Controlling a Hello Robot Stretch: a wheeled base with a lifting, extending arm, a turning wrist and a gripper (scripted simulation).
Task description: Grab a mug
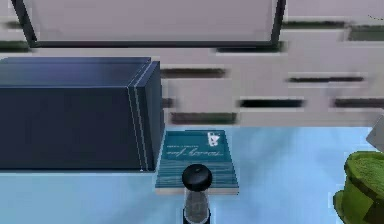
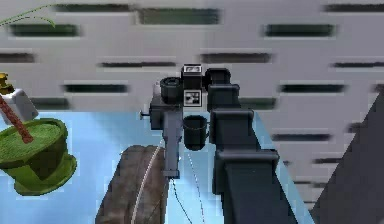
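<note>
We make out a dark mug [image 2: 195,131], apparently standing upright on the pale blue bench [image 2: 100,135]. It sits tight against the arm [image 2: 240,170], directly under the two white marker squares. The fingers [image 2: 169,148] show just beside the mug, on its side toward the arm side view's left, so the mug lies between them and the arm. We cannot tell whether the fingers hold anything or touch the mug, and we see no handle. A green pot [image 2: 38,158] stands well apart, and a brown loaf-like lump [image 2: 135,190] lies nearer. We judge that the next move needs only a slight sideways shift toward the mug.
</note>
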